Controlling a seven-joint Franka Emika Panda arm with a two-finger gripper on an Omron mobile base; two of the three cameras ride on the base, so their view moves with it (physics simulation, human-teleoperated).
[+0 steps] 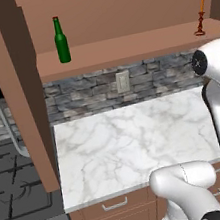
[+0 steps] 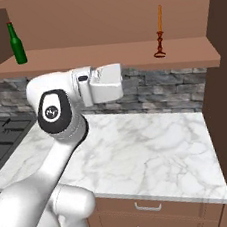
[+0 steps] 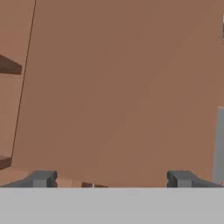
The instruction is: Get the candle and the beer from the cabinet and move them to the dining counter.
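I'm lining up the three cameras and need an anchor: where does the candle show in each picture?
Left base view: the candle stands upright at the far right of the cabinet shelf.
Right base view: the candle is right of centre on the same shelf.
Hand view: I cannot make out the candle.
Shared landmark: the green beer bottle stands at the shelf's left end.

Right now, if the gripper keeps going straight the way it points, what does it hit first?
Most likely bare brown wood of the cabinet: the hand view looks onto a plain panel, with the gripper open. Which panel it is, and how far off, is unclear. The candle and the beer stand elsewhere on the shelf.
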